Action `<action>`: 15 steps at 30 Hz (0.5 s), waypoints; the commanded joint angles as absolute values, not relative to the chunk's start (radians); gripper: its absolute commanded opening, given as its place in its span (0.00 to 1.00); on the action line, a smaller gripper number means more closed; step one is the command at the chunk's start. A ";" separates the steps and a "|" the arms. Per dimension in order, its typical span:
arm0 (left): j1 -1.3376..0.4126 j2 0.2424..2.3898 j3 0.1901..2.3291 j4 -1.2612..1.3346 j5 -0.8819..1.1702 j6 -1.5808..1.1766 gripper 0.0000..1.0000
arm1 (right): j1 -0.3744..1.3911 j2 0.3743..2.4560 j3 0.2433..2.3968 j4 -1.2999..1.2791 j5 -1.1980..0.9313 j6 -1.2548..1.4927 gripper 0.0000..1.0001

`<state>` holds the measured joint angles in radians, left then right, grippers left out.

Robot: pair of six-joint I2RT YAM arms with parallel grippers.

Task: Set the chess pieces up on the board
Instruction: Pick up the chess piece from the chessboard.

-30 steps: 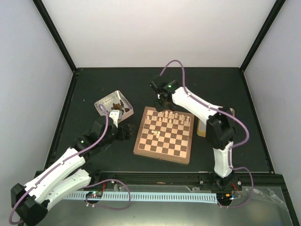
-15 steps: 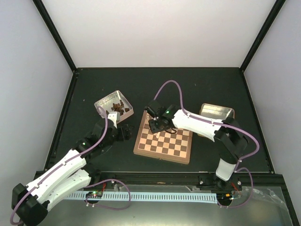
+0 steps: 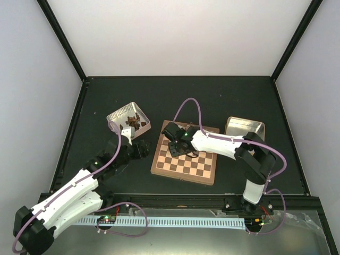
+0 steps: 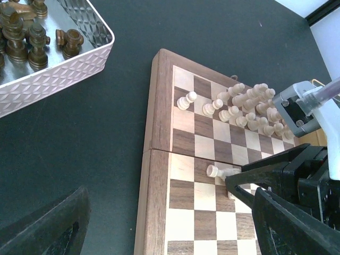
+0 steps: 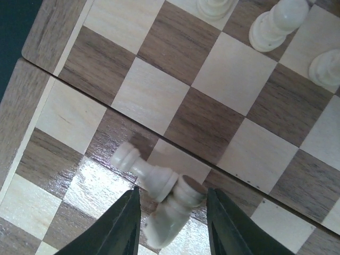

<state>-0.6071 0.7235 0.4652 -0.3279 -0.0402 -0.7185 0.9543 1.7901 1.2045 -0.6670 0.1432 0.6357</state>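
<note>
Right claw [image 5: 172, 197] hangs low over the square checkered tan-and-brown wooden chessboard [image 4: 159, 106], its dark fingers [image 5: 125, 223] spread to either side of two toppled pale cream wooden chessmen [image 5: 158, 181] and pinching neither yet. The pair lie on their sides, one across the other, near the board's middle fold by its left rim. The rest of the cream set [image 4: 249, 106] stands crowded in the far ranks, with one pawn [image 4: 186, 100] apart from the others. The left claw [image 3: 144, 151] is parted and empty over the black desk [image 4: 95, 133], just beside the board. A patterned silver metal tin [image 4: 58, 74] of dark brown chessmen [image 4: 32, 37] sits beyond it.

These turned pieces look light, hard and smooth, and lying flat they are likely to roll or skid on the glossy squares. The narrow waist between head and base seems the surest hold. Since the two overlap, a squeeze may catch both or flick one away, so the upper piece would best be lifted first
</note>
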 commanded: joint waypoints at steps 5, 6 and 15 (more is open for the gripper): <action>-0.597 0.774 0.463 -0.254 0.025 -0.736 0.85 | 0.957 1.814 1.181 -0.630 0.144 0.661 0.26; -0.598 0.783 0.463 -0.247 0.035 -0.738 0.85 | 0.957 1.816 1.176 -0.630 0.143 0.661 0.25; -0.596 0.878 0.445 -0.156 0.138 -0.780 0.84 | 0.957 1.815 1.142 -0.640 0.160 0.670 0.28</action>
